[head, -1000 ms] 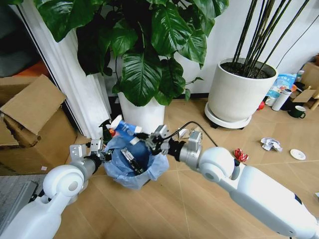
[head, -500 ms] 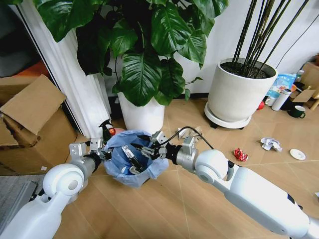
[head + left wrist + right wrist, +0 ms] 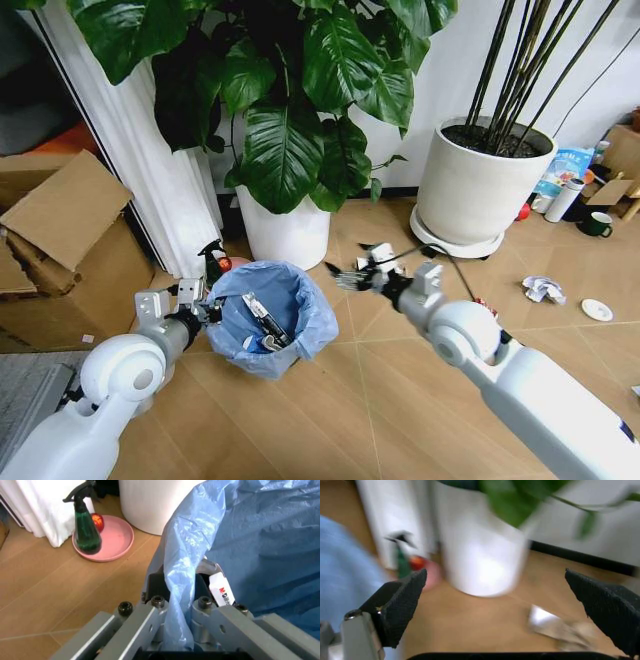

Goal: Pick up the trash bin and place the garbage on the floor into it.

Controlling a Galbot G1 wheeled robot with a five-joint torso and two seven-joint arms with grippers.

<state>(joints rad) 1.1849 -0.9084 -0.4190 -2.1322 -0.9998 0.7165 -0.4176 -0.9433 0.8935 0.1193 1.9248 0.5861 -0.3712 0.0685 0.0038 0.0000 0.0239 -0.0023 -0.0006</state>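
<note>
The trash bin (image 3: 268, 322) hangs at the left tool (image 3: 200, 312), which is clamped on the rim at the bin's nine o'clock side. In the left wrist view the two fingers (image 3: 150, 618) stand close together with the fold of the blue bag (image 3: 185, 577) and the dark rim pinched between them, so the grip looks firm. Held this way the mouth faces up and stays open, which suits dropping litter in. Some garbage already lies inside: a dark flat wrapper (image 3: 262, 316) and a white piece with red print (image 3: 220, 590) against the liner.

The right tool (image 3: 350, 275) is just beside the bin, at its two o'clock, above bare floor (image 3: 330, 400). Its black fingers (image 3: 402, 605) are spread wide and nothing sits between them; the right wrist view looks past them to a white plant pot (image 3: 480, 555) and a pale scrap (image 3: 555, 626) on the boards.

More litter waits well apart from the bin, toward three o'clock: a red crushed can (image 3: 486, 310), partly behind the right arm, and a crumpled white paper (image 3: 543, 290). A green spray bottle (image 3: 86, 525) stands on a pink saucer (image 3: 117, 542) near the bin, at its ten o'clock; it is no part of the job. Judged from this, the task is partway through.
</note>
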